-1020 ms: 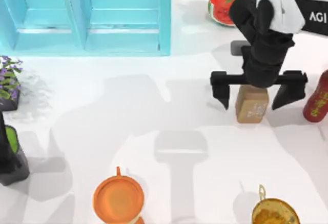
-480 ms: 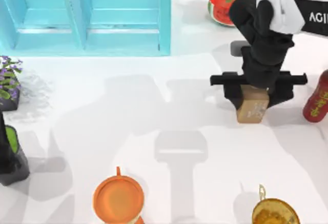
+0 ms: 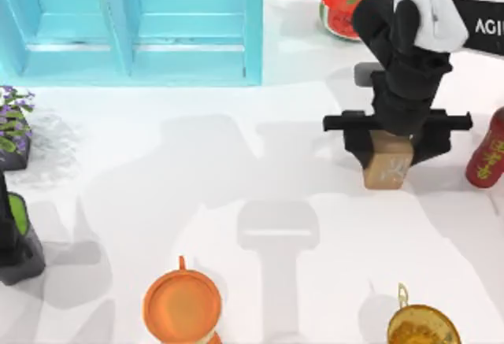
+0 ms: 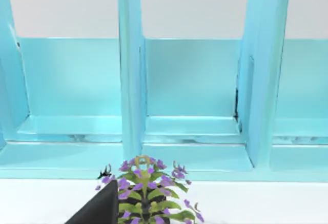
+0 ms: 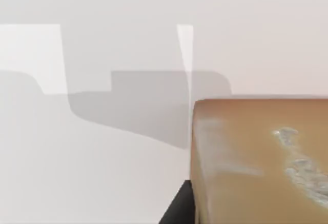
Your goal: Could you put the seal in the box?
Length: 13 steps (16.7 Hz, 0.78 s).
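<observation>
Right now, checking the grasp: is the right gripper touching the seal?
Touching: top view shows the right gripper with both fingers pressed against the seal.

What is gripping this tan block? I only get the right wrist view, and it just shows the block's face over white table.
Observer: In the top view, the right tool is clamped on the small tan-brown rectangular seal, with one black finger on each side.
Operator: Anything close to it?
Observer: A red bottle with yellow characters stands just to the right of it, apart from the fingers.
Operator: Where is the box?
Observer: The light-blue open box with dividers sits at the table's far left. The left arm is parked at the left edge.
</observation>
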### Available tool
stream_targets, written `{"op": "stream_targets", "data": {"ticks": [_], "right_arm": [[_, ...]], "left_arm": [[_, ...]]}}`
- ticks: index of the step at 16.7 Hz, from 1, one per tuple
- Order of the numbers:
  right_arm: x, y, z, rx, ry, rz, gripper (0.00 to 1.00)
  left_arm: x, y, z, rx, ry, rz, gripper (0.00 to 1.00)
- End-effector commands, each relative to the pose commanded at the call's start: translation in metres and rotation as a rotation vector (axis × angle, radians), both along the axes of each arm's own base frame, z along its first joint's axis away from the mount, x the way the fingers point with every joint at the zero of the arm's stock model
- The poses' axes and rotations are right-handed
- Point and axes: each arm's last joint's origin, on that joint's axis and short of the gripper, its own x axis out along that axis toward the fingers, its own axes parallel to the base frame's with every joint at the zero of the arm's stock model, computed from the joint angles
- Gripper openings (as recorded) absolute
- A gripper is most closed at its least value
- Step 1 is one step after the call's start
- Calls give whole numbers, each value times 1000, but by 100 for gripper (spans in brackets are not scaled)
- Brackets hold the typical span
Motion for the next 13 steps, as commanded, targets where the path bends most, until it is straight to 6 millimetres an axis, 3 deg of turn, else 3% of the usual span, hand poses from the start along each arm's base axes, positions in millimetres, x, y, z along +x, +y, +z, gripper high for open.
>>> {"op": "stream_targets", "data": {"ticks": [7, 13], "right_arm": [[0, 1, 2, -4, 3, 2, 0], [4, 2, 54, -11, 17, -1, 0]], "left_arm": [[0, 0, 0, 0, 0, 0, 100], [0, 0, 0, 0, 0, 0, 100]]}}
